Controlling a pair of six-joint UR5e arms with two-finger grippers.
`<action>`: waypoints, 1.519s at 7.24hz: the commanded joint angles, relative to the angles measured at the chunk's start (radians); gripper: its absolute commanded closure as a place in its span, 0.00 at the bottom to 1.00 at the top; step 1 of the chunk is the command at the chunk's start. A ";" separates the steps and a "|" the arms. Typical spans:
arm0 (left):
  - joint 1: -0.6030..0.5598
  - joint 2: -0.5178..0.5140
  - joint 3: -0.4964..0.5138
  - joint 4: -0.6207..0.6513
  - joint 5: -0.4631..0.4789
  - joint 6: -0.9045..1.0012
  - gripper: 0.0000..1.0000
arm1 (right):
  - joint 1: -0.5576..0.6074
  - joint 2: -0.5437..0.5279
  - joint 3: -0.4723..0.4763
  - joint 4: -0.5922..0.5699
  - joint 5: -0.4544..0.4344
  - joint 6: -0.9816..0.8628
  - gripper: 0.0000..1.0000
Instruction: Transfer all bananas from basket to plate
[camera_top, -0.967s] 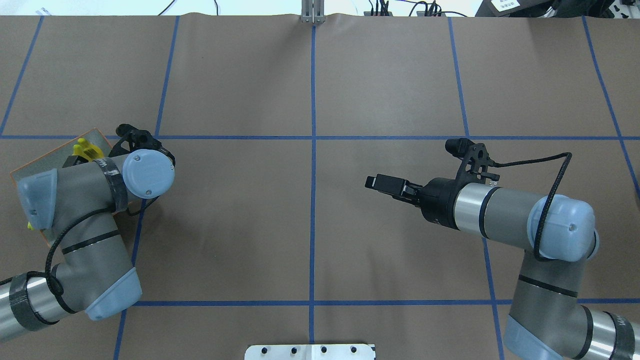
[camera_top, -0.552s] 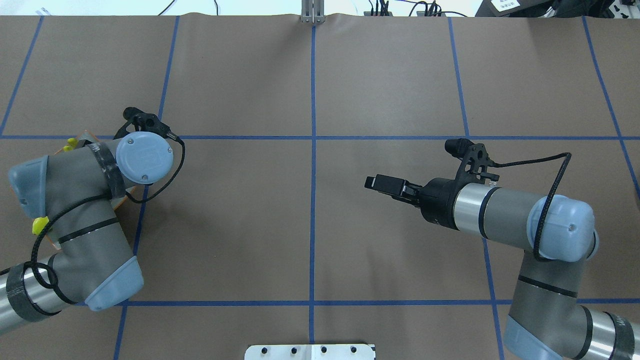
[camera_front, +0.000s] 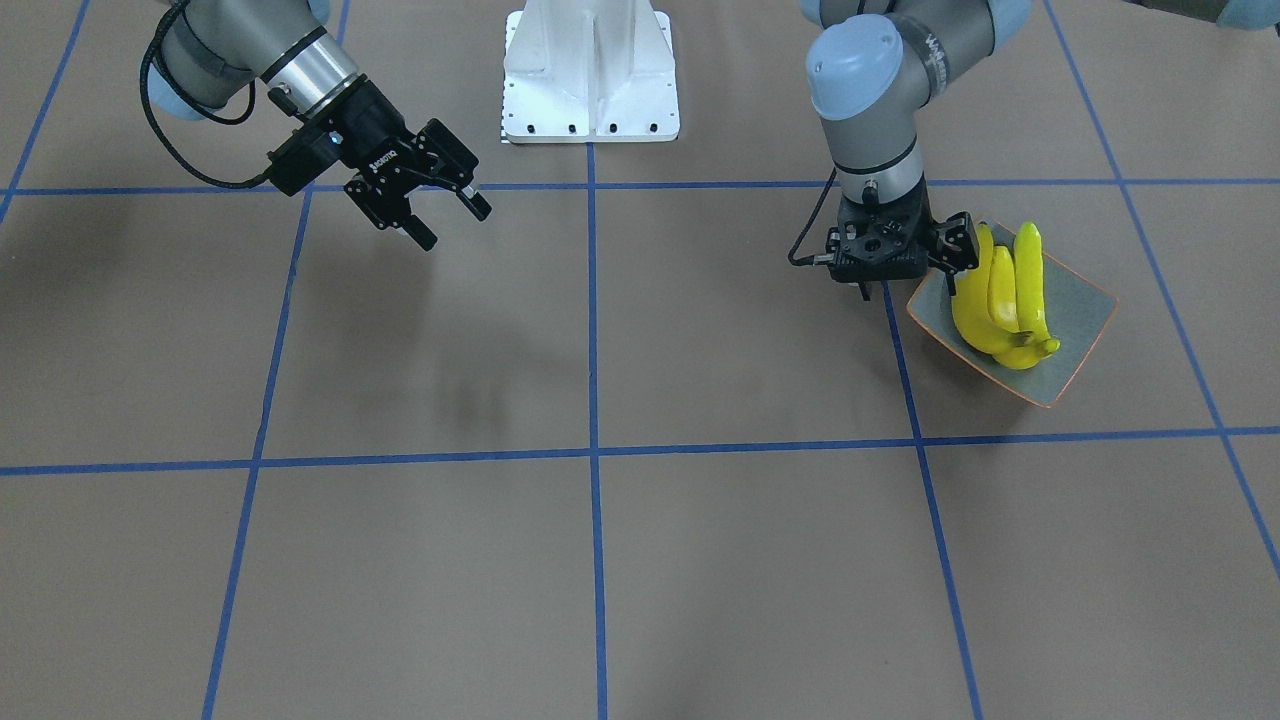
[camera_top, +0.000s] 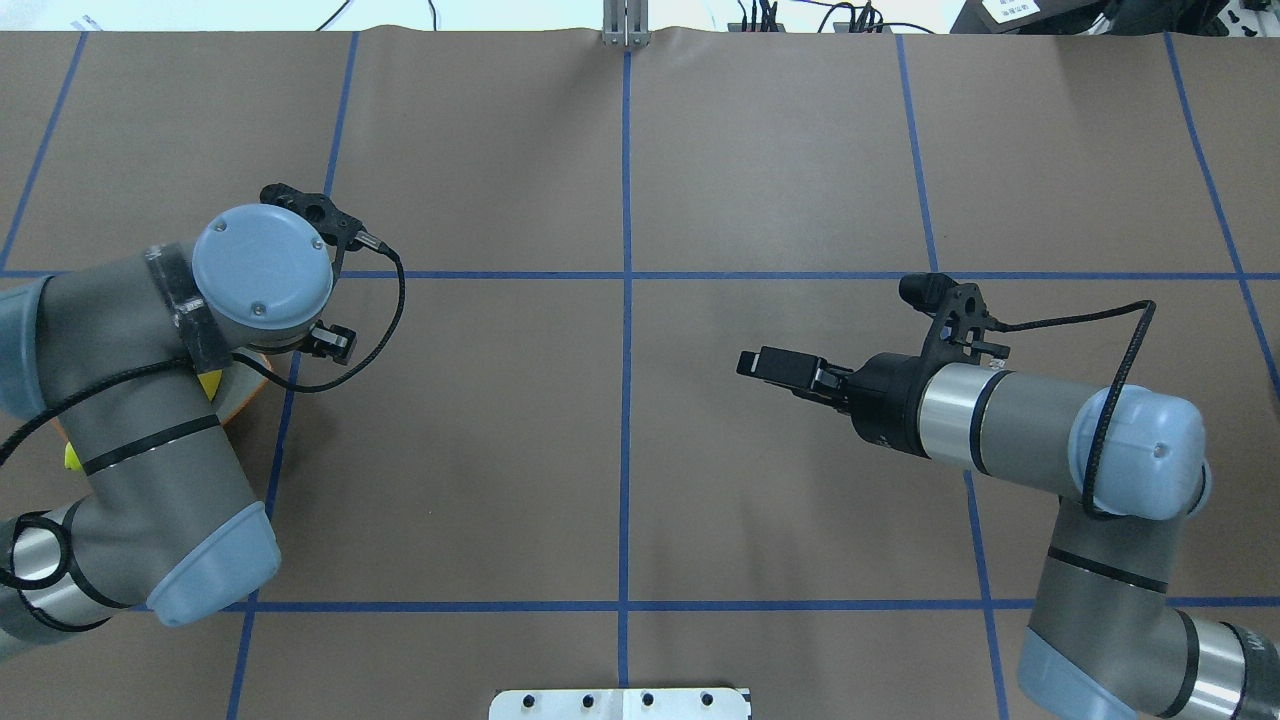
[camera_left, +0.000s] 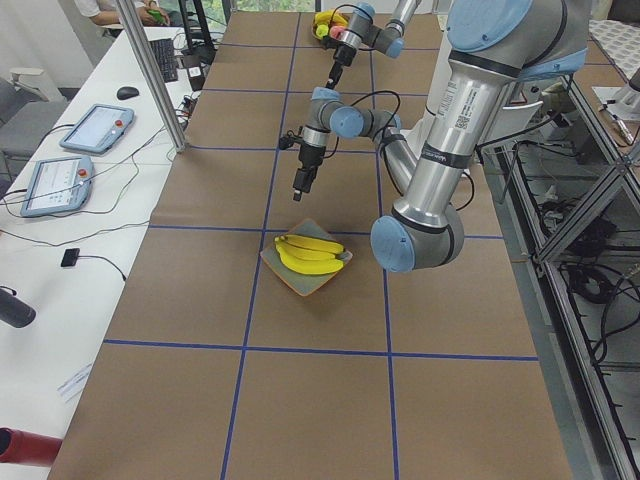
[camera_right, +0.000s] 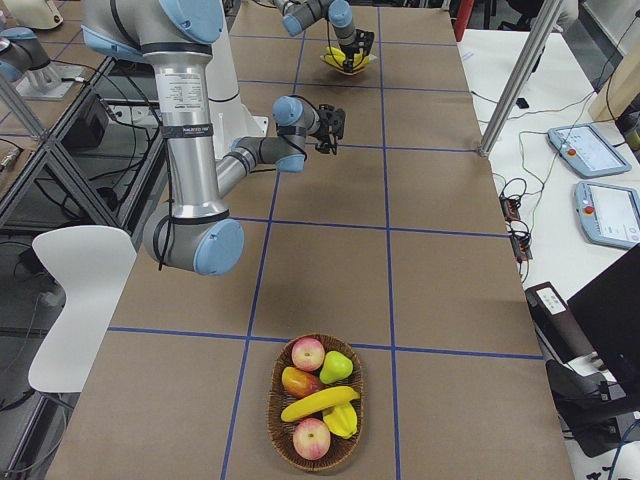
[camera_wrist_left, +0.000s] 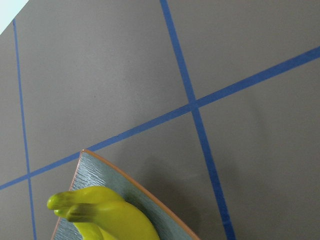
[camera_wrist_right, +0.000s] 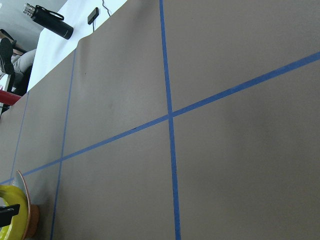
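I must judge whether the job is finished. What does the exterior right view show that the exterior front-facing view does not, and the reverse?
Only exterior right: the basket, with a banana and other fruit in it. Only front-facing: a view close enough to see that the left pincer and the right pincer are open and empty. Both: the plate holding bananas.

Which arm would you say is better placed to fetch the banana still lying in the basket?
Right. The basket with the remaining banana sits at the robot's right end of the table; the right gripper hangs open, while the left gripper is beside the plate at the left end.
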 joint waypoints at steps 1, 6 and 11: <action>0.002 -0.025 -0.027 -0.048 -0.106 -0.100 0.00 | 0.094 -0.085 0.003 -0.004 0.085 -0.009 0.00; -0.001 -0.018 -0.016 -0.091 -0.149 -0.111 0.00 | 0.620 -0.433 -0.096 -0.002 0.496 -0.610 0.00; 0.003 -0.018 -0.002 -0.096 -0.149 -0.142 0.00 | 1.073 -0.434 -0.512 -0.011 0.642 -1.341 0.00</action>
